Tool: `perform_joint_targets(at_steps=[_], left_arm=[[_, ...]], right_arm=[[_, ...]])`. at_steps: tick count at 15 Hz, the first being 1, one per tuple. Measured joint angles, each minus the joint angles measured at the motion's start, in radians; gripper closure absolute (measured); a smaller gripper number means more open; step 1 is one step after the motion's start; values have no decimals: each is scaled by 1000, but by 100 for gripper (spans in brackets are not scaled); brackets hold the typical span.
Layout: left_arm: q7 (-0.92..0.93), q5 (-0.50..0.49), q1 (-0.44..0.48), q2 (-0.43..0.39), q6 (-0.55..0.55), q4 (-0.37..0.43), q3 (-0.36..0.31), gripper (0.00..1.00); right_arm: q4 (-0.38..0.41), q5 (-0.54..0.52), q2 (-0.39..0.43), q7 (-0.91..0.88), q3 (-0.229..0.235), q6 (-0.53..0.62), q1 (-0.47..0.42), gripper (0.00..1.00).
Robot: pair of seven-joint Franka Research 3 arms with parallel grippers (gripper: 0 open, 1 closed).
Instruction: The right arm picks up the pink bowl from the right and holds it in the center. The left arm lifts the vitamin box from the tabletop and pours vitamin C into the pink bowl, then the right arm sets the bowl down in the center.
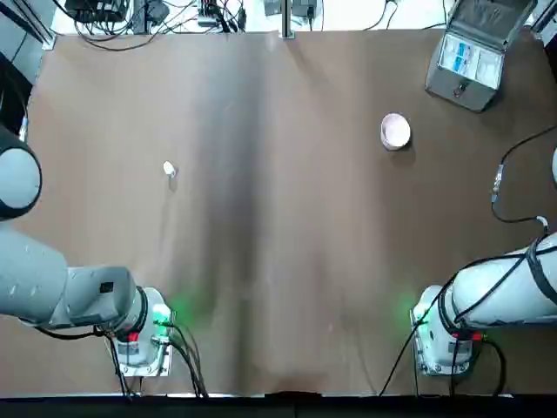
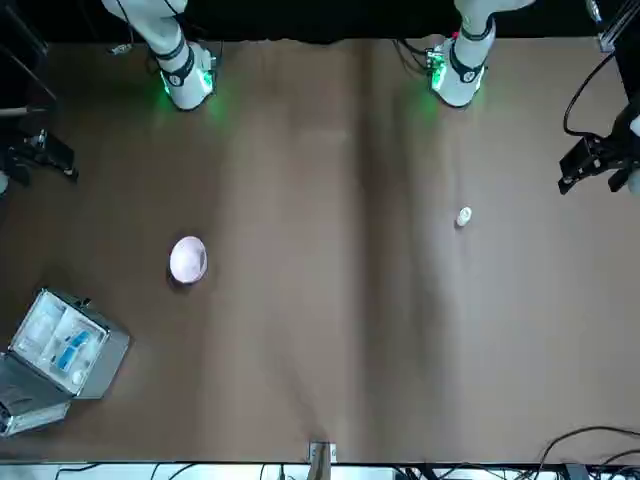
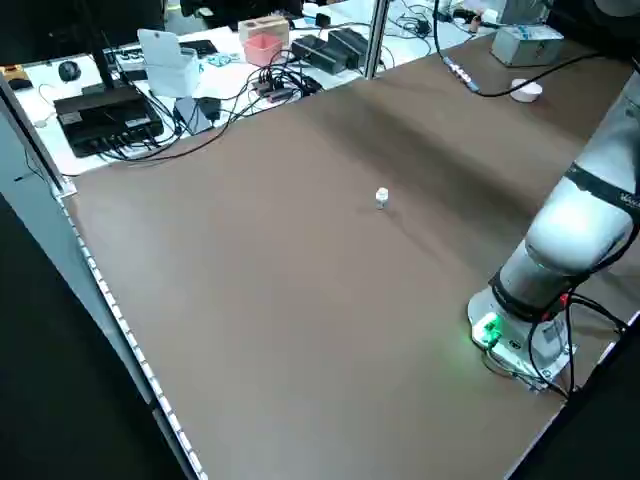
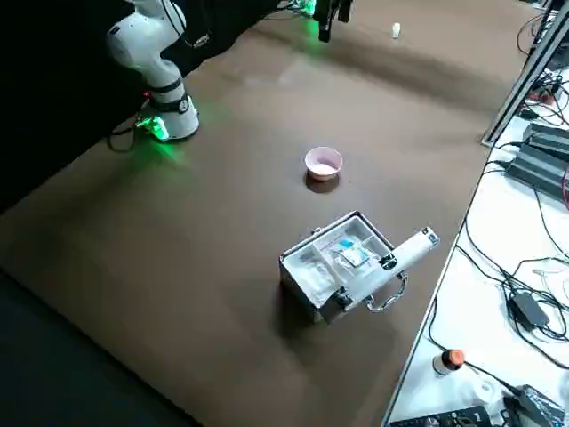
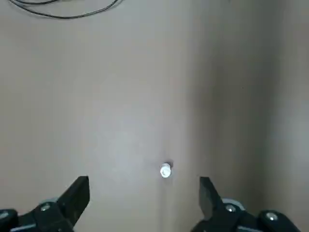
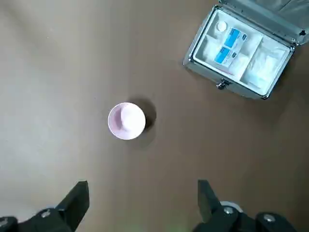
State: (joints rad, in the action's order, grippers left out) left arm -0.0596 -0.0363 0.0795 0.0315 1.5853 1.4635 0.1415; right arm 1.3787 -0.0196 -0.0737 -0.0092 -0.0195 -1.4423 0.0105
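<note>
The pink bowl (image 1: 395,131) stands upright on the right half of the brown tabletop (image 1: 278,235); its whitish inside (image 6: 126,121) shows from above. The vitamin box (image 1: 169,169), a tiny white container, stands alone on the left half (image 5: 165,170). My right gripper (image 6: 141,200) hangs open high over the table, a little short of the bowl, holding nothing. The left gripper (image 5: 143,195) is likewise open and empty, high above the vitamin box. In the front view the left gripper (image 2: 600,160) and right gripper (image 2: 40,150) sit at the table's two side edges.
An open grey hinged case (image 1: 470,61) with blue-white contents lies at the far right corner, beyond the bowl. The arm bases (image 1: 144,335) (image 1: 444,335) glow green at the near edge. Cables and electronics (image 3: 150,90) crowd the bench past the far edge.
</note>
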Motion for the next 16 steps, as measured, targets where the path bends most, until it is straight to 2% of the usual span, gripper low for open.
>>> perform_joint_targets(at_steps=[11,14,16], left_arm=[[13,0,15,23,4,2,-1,0],[109,25,93,68,49,3,-2,0],[180,128,181,107,63,4,-4,0]], right_arm=[[4,39,-5,10,-3,-2,5,1],[14,38,-49,10,-4,-11,14,1],[23,39,-99,12,-5,-40,20,1]])
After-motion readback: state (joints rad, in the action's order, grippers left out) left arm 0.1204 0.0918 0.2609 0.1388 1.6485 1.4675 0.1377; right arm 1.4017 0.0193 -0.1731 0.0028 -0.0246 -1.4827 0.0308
